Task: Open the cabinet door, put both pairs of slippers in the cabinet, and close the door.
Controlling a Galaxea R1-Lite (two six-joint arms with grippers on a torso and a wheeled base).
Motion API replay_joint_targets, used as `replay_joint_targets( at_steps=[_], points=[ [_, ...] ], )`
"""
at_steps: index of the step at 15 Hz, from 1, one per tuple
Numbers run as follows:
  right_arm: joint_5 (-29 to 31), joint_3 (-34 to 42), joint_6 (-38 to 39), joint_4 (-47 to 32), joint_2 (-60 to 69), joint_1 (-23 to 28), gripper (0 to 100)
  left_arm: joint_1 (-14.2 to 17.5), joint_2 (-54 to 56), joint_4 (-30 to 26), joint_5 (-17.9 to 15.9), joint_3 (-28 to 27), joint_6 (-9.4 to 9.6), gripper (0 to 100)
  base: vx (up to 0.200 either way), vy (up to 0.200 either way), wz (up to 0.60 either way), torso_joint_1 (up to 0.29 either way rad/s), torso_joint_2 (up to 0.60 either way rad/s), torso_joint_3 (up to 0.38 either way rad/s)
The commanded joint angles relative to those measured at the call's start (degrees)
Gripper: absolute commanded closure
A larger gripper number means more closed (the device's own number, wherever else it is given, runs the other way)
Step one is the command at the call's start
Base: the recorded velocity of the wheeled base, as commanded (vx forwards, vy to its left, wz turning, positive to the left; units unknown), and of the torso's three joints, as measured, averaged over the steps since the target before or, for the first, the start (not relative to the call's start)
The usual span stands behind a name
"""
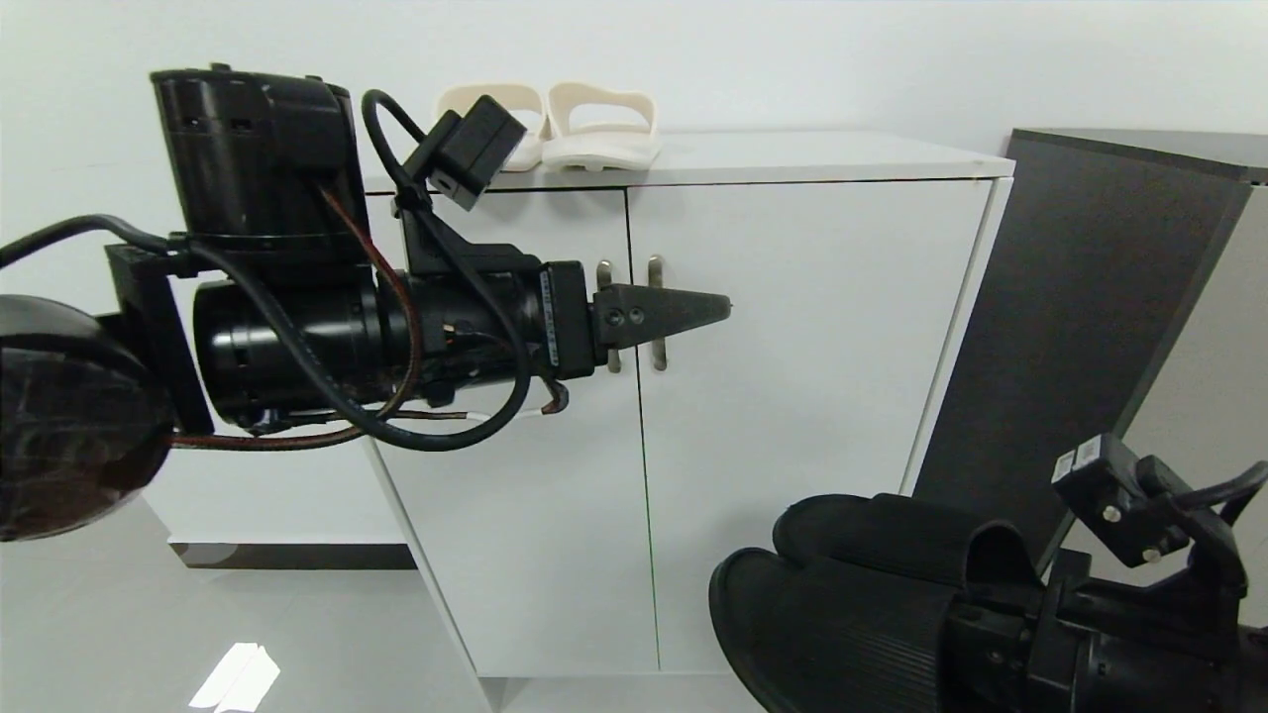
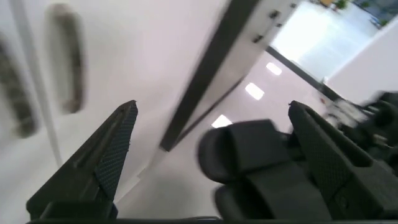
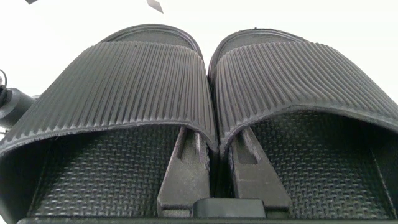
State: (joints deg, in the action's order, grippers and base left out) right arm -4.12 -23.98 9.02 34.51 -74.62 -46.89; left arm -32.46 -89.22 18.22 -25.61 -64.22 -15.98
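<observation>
Left gripper (image 1: 721, 309), its tapered, cross-hatched fingers (image 2: 118, 149) spread wide, hangs level in front of the two slim metal handles (image 1: 656, 282) at the centre seam of a white cabinet (image 1: 812, 396). It looks lined up to take the right-hand one and pull that door, though whether it touches the metal cannot be told. Both flat, matte doors are closed. Near and to the right, the right gripper (image 3: 217, 165) is clamped on a pair of black slippers (image 1: 852, 594). Its two prongs pinch the adjoining inner side walls so both go as one load, held low and seemingly clear of the door's likely swing. Ribbed straps and a fine diamond-patterned footbed suggest soft, grippy rubber. A second pair, cream slippers (image 1: 594, 124) with smooth moulded straps, sits side by side on the cabinet's top just left of its middle, yet to be stowed. A dark grey panel (image 1: 1070, 327) stands just beside the cabinet's right edge.
</observation>
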Motion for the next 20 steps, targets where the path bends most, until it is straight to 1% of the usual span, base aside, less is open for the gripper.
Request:
replay_joint_targets(
  at_steps=[1, 4, 7, 9, 11, 19, 20],
  points=[
    [-0.01, -0.02, -0.06, 0.03, 0.35, -0.05, 100, 1.88, -3.15, 0.58, 0.39, -0.64, -0.01, 0, 0.0, 0.0, 0.0, 0.0, 0.0, 0.0],
    [-0.01, -0.02, 0.03, 0.03, 0.35, -0.05, 100, 2.4, -4.56, 0.58, 0.83, -2.49, -0.19, 0, 0.0, 0.0, 0.0, 0.0, 0.0, 0.0],
    [-0.01, 0.07, -0.06, 0.03, 0.35, -0.05, 100, 2.4, -6.58, 0.58, 2.41, -4.33, -0.1, 0, 0.0, 0.0, 0.0, 0.0, 0.0, 0.0],
    [-0.01, 0.51, -0.06, 0.03, 0.35, -0.05, 100, 2.4, -8.51, 3.13, 3.55, -4.77, -0.19, 0, 0.0, 0.0, 0.0, 0.0, 0.0, 0.0],
    [-0.01, 0.51, -0.14, 0.03, 0.53, -0.05, 100, 2.4, -10.45, 5.77, 6.28, -5.13, -0.28, 0, 0.0, 0.0, 0.0, 0.0, 0.0, 0.0],
    [-0.01, 0.51, -0.14, 0.03, 0.7, -0.14, 100, 2.32, -12.64, 5.94, 6.36, -7.5, -0.37, 0, 0.0, 0.0, 0.0, 0.0, 0.0, 0.0],
    [-0.1, 0.51, -0.76, 0.03, 1.05, -0.22, 100, 2.23, -12.64, 5.94, 6.36, -7.59, -0.37, 100, 0.0, 0.0, 0.0, 0.0, 0.0, 0.0]
  ],
)
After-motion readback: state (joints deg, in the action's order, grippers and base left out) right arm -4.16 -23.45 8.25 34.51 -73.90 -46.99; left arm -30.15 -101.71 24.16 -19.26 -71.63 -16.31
